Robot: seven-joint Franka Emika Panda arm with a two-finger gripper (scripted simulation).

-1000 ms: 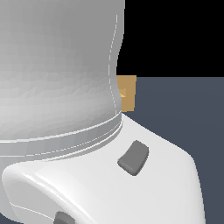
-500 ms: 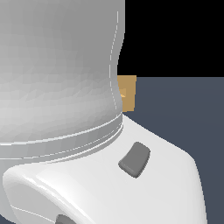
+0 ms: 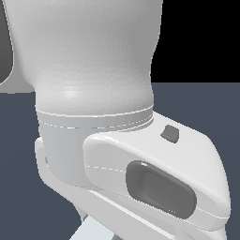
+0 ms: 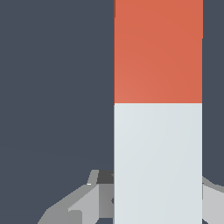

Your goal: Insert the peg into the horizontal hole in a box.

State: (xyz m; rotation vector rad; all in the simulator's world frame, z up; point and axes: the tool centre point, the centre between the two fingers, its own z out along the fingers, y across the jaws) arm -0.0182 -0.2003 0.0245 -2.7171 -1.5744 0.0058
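Observation:
In the wrist view the peg (image 4: 157, 109) fills the picture's middle, with its red-orange half (image 4: 157, 50) farther from my hand and its white half (image 4: 157, 166) nearer. My gripper (image 4: 153, 175) sits on the white half, with a grey finger (image 4: 94, 197) against one side and the other finger (image 4: 214, 197) against the opposite side. It looks shut on the peg. The box and its hole are out of view. In the exterior view my white arm (image 3: 93, 70) hides almost everything.
A dark blue-grey floor (image 4: 52, 87) lies under the peg in the wrist view and behind the arm in the exterior view (image 3: 197, 103). A pale strip (image 3: 93, 230) shows under the arm at the exterior view's lower edge.
The arm has swung a good deal in the exterior view. The tan box corner that showed beside the arm earlier is now hidden or out of frame.

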